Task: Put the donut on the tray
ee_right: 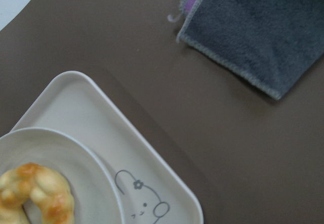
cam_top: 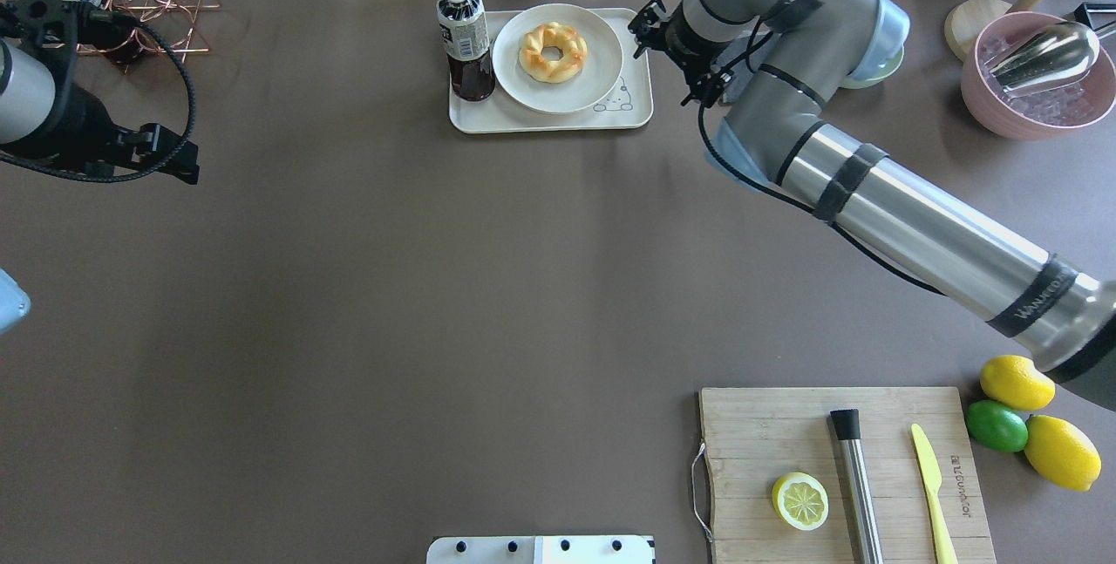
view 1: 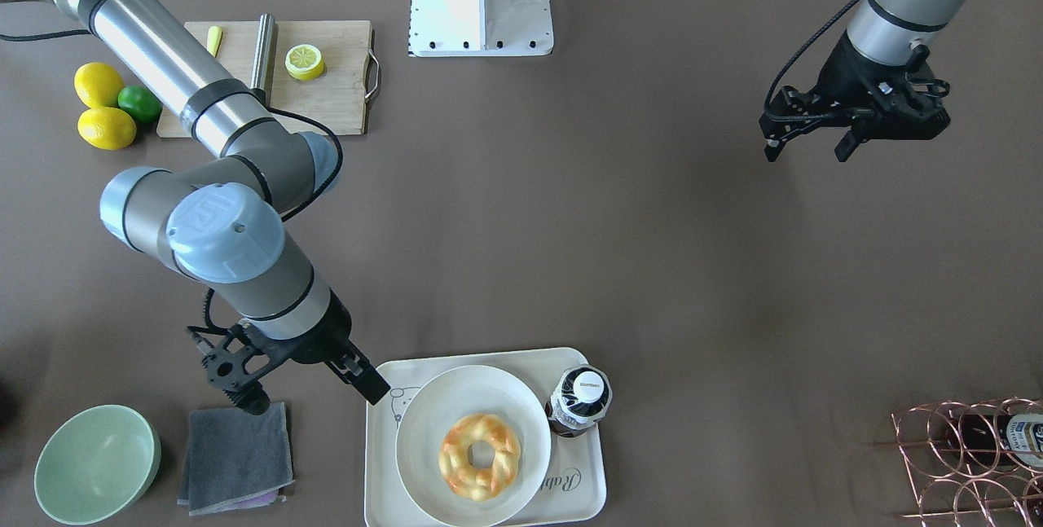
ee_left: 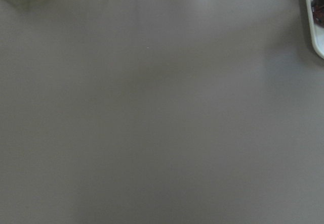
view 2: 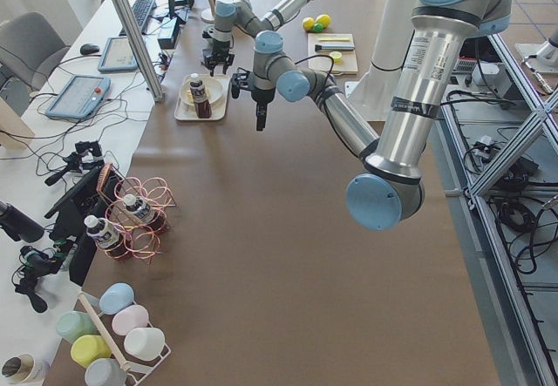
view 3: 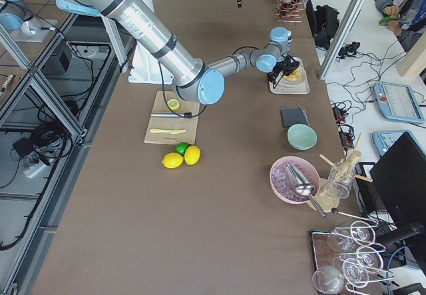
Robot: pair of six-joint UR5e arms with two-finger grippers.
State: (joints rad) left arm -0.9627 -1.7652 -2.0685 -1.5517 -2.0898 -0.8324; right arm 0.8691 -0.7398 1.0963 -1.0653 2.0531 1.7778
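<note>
Donut (view 1: 480, 457) on the plate (view 1: 424, 417), plate on the tray (view 1: 381, 470).

The donut is a twisted ring, golden-yellow with orange-brown glazed patches and a small hole in the centre. It lies flat in the round white plate, which stands on the cream tray beside a dark bottle (view 1: 580, 401). The right gripper (view 1: 314, 397) hangs above the tray's corner and the grey cloth (view 1: 236, 454), fingers spread, holding nothing. The left gripper (view 1: 807, 151) is well apart, fingers also spread and empty.

Teach pendants (view 2: 80, 96) and aluminium framing (view 2: 132, 30) mark a lab.
</note>
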